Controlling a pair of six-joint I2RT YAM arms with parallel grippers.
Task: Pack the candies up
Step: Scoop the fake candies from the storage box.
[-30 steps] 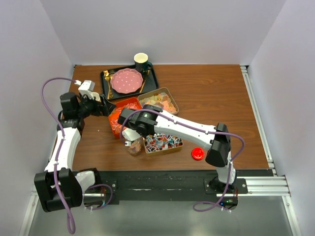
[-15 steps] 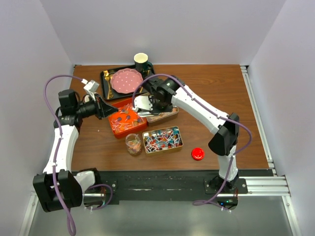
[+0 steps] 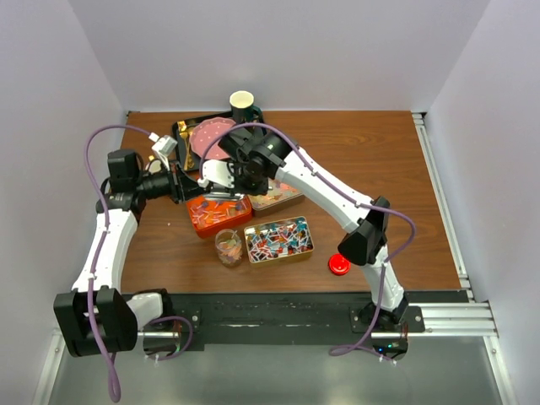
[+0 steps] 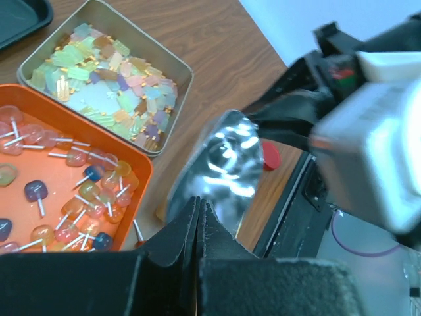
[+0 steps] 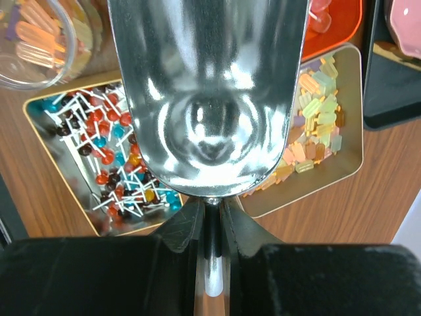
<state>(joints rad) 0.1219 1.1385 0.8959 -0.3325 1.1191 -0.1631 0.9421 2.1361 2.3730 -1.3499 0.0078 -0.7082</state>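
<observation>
Wooden table point(image 3: 380, 143): right claw point(image 5: 210, 212) pinches metal scoop point(image 5: 207, 99) above candies point(image 5: 112, 131); left claw point(image 4: 199, 207) pressed together.

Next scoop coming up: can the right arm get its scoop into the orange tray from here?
Likely yes: the scoop hangs over the orange tray, though the left gripper sits close beside it.

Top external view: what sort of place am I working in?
Probably a robot test cell: a wooden table boxed in by plain white walls, arms bolted to an aluminium rail, candy tins set out.
</observation>
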